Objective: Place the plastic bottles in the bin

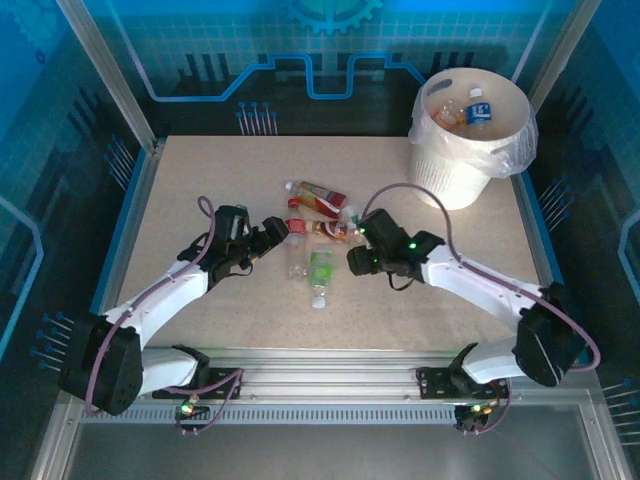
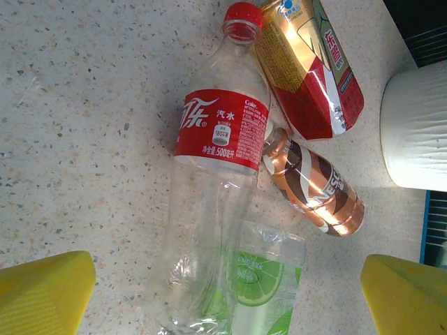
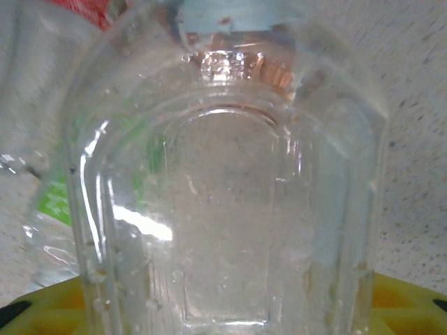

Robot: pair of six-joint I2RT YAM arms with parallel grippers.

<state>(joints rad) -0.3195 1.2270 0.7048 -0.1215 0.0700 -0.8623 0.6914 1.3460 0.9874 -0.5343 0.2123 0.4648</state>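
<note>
Several plastic bottles lie clustered mid-table: a clear one with a red label and red cap [image 2: 216, 139], a green lime-label one [image 2: 269, 286], a brown one [image 2: 314, 185] and a red-and-gold one [image 2: 307, 66]. My left gripper [image 2: 223, 300] is open, its yellow fingers [image 2: 42, 293] wide either side of the red-label bottle's base and the green one. My right gripper [image 1: 352, 240] is at the cluster's right side, shut on a clear ribbed bottle [image 3: 223, 209] with a light blue cap [image 3: 227, 14]. The bin [image 1: 455, 180], white and bag-lined, stands at the far right corner.
Inside the bin lie a blue-label bottle [image 1: 478, 108] and an orange one [image 1: 448, 115]. The bin's white wall [image 2: 415, 125] shows at the right of the left wrist view. A blue rail [image 1: 125, 215] borders the speckled table [image 1: 200, 180]; the far left is bare.
</note>
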